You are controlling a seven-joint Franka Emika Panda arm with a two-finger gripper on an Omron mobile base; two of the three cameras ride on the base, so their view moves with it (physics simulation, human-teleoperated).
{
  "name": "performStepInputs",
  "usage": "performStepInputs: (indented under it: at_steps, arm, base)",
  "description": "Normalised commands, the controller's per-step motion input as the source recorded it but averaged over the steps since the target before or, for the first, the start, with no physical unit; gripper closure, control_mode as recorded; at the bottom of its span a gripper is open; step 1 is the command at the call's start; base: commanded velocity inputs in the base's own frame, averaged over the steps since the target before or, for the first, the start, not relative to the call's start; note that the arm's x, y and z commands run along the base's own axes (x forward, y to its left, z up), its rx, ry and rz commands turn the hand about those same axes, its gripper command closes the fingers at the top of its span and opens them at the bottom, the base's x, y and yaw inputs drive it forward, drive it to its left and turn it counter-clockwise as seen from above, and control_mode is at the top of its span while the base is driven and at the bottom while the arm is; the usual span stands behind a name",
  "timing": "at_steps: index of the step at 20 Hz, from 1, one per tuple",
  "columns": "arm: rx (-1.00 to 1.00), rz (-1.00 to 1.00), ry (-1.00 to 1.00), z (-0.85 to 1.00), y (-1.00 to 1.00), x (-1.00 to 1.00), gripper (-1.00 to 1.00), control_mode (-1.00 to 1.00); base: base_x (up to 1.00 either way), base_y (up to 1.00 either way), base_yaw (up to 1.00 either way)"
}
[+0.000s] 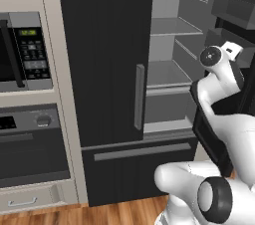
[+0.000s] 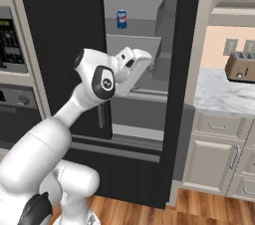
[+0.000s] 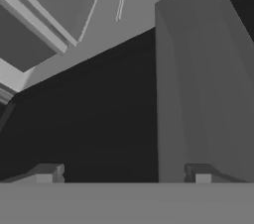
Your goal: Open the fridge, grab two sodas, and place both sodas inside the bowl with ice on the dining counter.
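- The fridge (image 1: 104,69) has its right door swung open; the left door is shut, its grey bar handle (image 1: 139,97) upright at the door's right edge.
- In the right base view one soda (image 2: 121,19) stands upright on a high shelf (image 2: 134,27) at the far left of the open compartment. I cannot tell where the second can is.
- The claw (image 3: 124,176) is spread wide and holds nothing; in the hand view its two tips rise at the bottom with a gap between them.
- In the right base view the hand sits at the mouth of the open compartment, lower than the can's shelf. The hand view looks at the dark inside of the open door and a grey door bin (image 3: 198,84), not at the can.
- Judged step: the door is open, so the reach for the first can comes next.
- To do it well: lift the hand to the height of the can's shelf, turn it so the can lies between the tips, then go in level, clear of the shelf edge below and of the door bins to the right.
- Keep the tips spread until they flank the can's middle, then close squarely; a grip too high could tip it.
- Risk: the forearm stands near the open right door, so a wide swing may brush it.
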Motion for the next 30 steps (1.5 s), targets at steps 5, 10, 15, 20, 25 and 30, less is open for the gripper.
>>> performStepInputs:
  at_steps: [5, 10, 15, 20, 25, 30]
  arm:
    - [0.10, 0.01, 0.00, -0.12, 0.75, -0.72, -1.00, -1.00]
    - [0.23, 0.00, 0.00, -0.23, 1.00, -0.40, -1.00, -1.00]
    - [0.31, 0.00, 0.00, -0.17, 1.00, -0.14, -1.00, -1.00]
    - [0.32, 0.00, 0.07, -0.11, 1.00, -0.01, -1.00, -1.00]
    - [0.33, 0.01, 0.13, -0.02, 0.74, 0.35, -1.00, -1.00]
    - [0.20, 0.03, 0.04, 0.00, 0.20, 0.76, -1.00, -1.00]
  base:
    - [0.00, 0.00, 0.00]
    - [0.00, 0.00, 0.00]
    - [0.00, 0.00, 0.00]
    - [0.00, 0.00, 0.00]
    - [0.00, 0.00, 0.00]
    - [0.00, 0.00, 0.00]
